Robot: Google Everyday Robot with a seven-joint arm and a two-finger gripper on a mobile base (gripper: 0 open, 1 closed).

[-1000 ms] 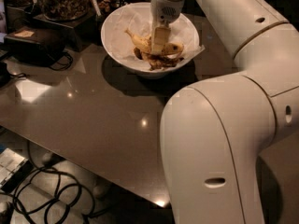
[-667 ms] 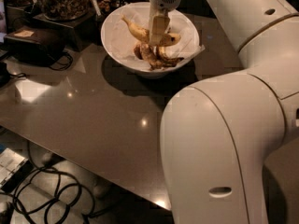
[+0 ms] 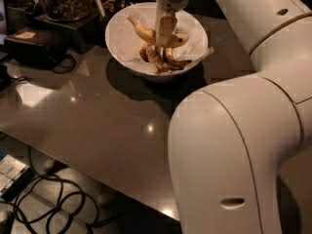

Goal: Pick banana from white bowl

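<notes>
Arm stretched forward, claw down at far end, gripping banana

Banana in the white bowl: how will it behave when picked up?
Likely soft: the banana is brown-speckled, so the pincer, at its middle inside the white bowl, could bruise it. Its curve probably lets it pivot rather than roll. It looks whole, so probably stiff enough to lift in one piece.
</notes>
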